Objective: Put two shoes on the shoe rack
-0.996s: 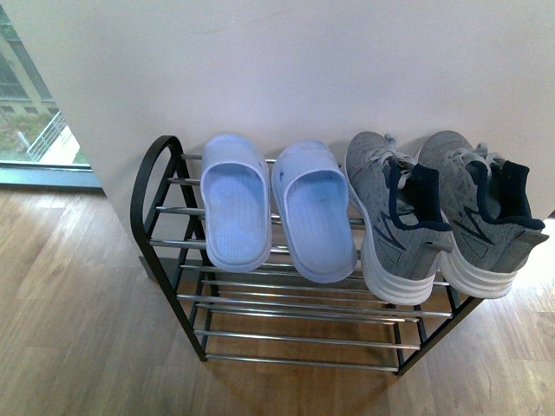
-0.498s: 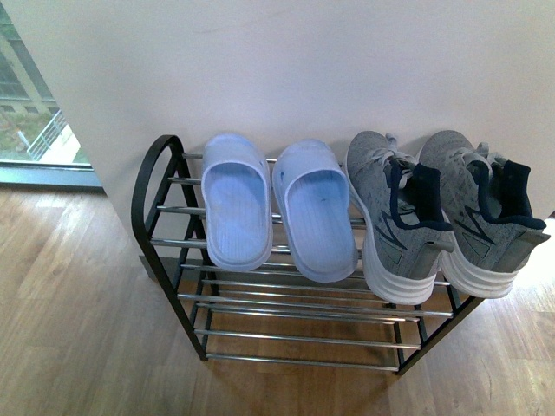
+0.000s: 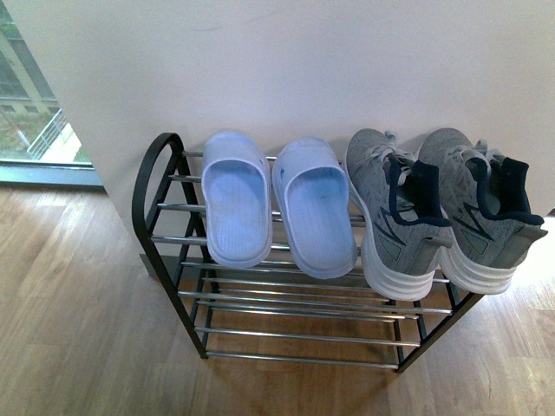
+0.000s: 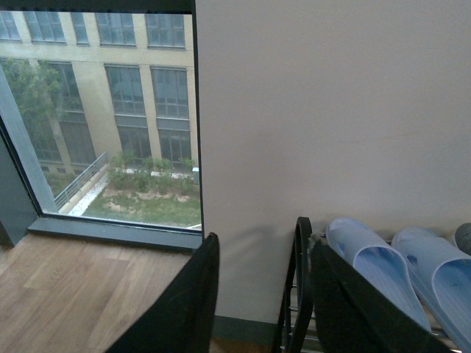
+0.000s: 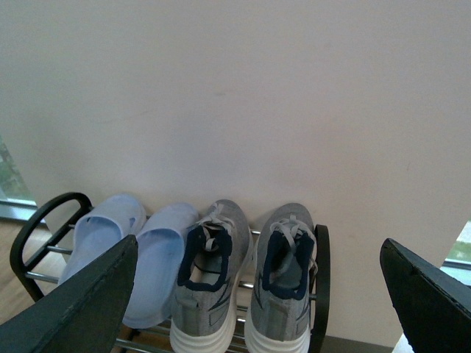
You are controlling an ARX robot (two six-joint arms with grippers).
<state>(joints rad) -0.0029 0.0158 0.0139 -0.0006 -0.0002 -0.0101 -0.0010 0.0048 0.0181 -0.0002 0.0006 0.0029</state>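
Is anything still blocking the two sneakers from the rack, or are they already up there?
Nothing visible blocks them. Both grey sneakers already sit on the shoe rack's top tier, beside the pale blue slippers. Both grippers are open and empty.

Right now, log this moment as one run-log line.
grey sneakers: both on shoe rack top tier, right of blue slippers | left gripper: open, empty | right gripper: open, empty
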